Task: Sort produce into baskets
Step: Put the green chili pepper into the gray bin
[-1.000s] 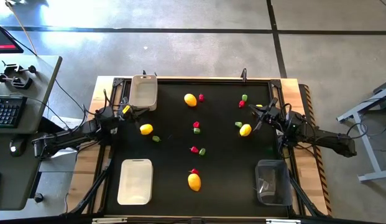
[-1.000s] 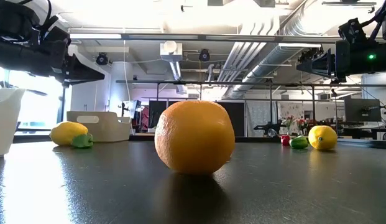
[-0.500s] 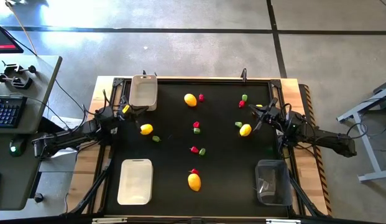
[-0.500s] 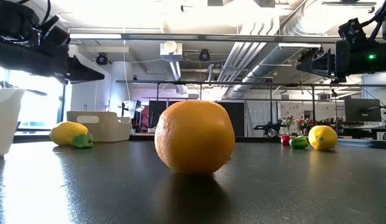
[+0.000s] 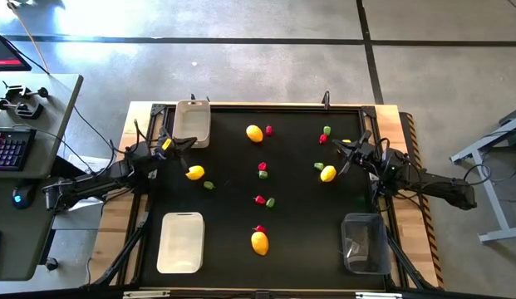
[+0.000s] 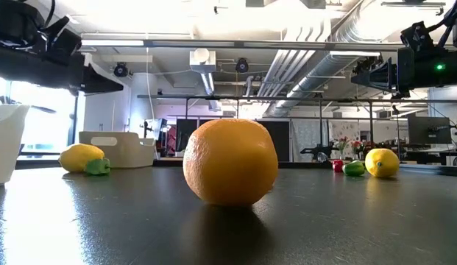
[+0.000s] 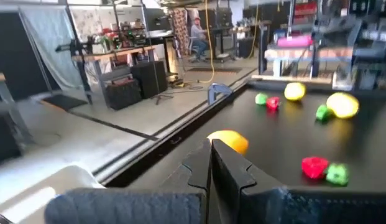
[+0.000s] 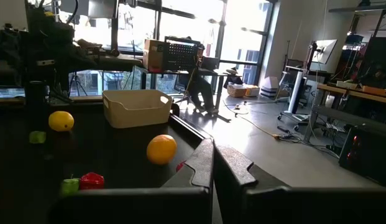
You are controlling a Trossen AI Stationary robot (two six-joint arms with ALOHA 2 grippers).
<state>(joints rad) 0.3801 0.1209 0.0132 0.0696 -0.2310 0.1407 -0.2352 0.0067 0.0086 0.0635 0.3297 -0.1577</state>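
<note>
sorting not yet begun by the look of it: no piece sits in the beige tub point(image 5: 192, 123), the white tray point(image 5: 180, 242) or the clear bin point(image 5: 362, 243), as far as the high view shows. all produce lies loose on the black table point(image 5: 233, 174).

left claw point(image 5: 173, 147) hangs at the table's 9 o'clock edge, just below the tub. fingers pressed together, nothing between them, per its wrist view. nearest piece: a lemon point(image 5: 195, 173), just beside the claw toward 5 o'clock, apart from it. a green piece point(image 5: 208, 185) lies close past the lemon.

right claw point(image 5: 351, 153) hangs at the 3 o'clock side. fingers clenched too, empty. a second lemon point(image 5: 328, 174) lies near it toward 7 o'clock, not touching; a small green piece point(image 5: 319, 166) is beside that lemon.

judgement: step in hand is the approach to a first pick, likely the left claw on its lemon. next move calls for spreading the fingers, dropping over the lemon, then carrying it to a bin.
</note>
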